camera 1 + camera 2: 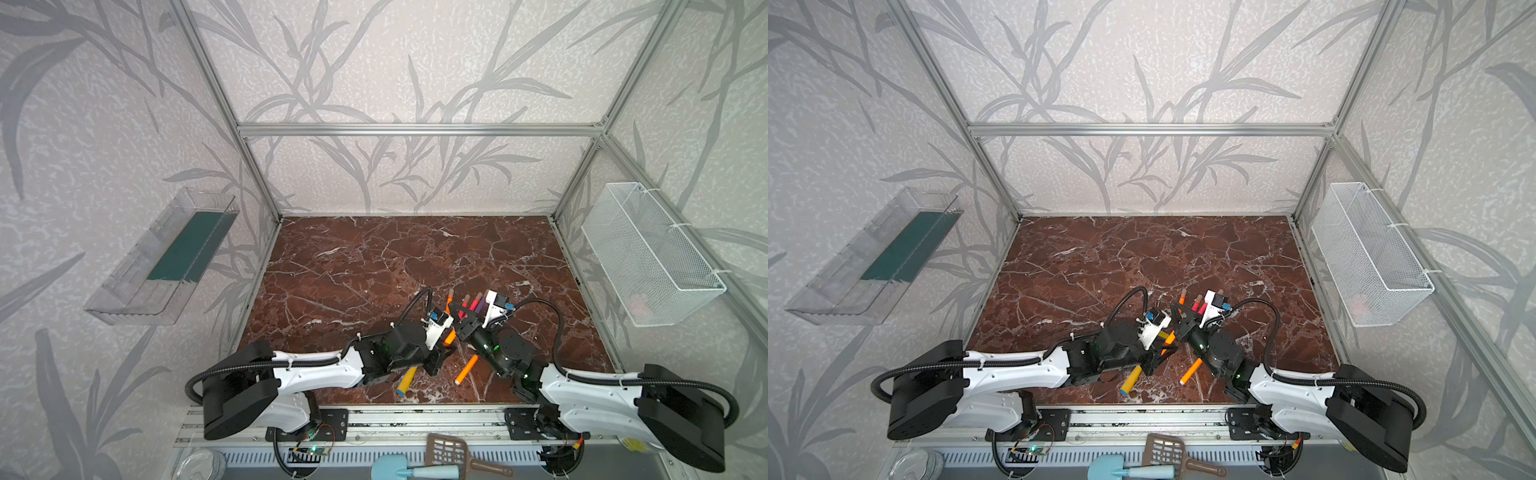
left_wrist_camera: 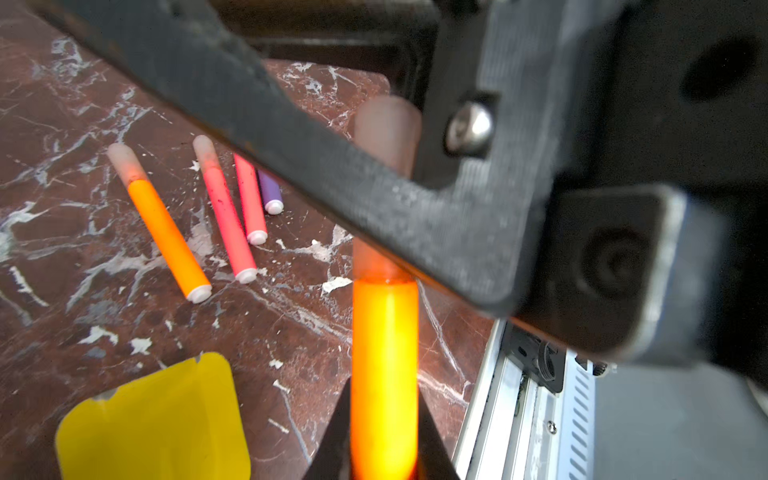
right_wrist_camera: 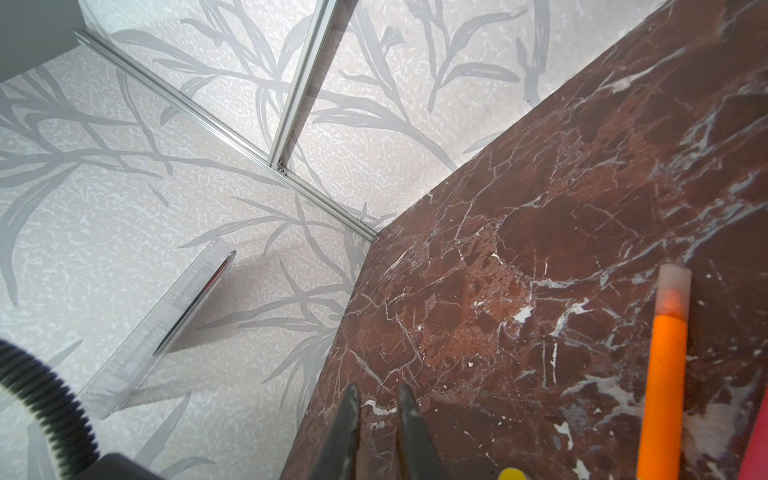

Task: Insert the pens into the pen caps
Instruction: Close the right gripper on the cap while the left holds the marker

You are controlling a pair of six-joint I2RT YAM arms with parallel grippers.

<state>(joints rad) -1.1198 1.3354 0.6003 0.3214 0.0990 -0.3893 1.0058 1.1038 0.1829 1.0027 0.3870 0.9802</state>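
Nearest the arms, the yellow toy shovel (image 2: 153, 419) pokes out from under the left arm. A loose orange pen (image 1: 466, 370) lies near it on the surface (image 1: 374, 266), its tip hidden, so there is no telling whether it's capped.

Next up, the left claw (image 2: 384, 399) is clamped on the held orange pen (image 2: 384, 332), lifted between the two arms, and its translucent cap (image 2: 386, 120) looks seated. The right claw (image 3: 378, 390) is pinched nearly together, nothing showing between its tips, with one finger (image 2: 291, 166) lying right across the cap joint. That's the danger: pulling away could snag the cap loose or twist the pen in the grip.

Farther back, the row of four pens (image 1: 465, 301) lies on the surface, at least two visibly capped. A careless set-down there would likely send those round barrels rolling.
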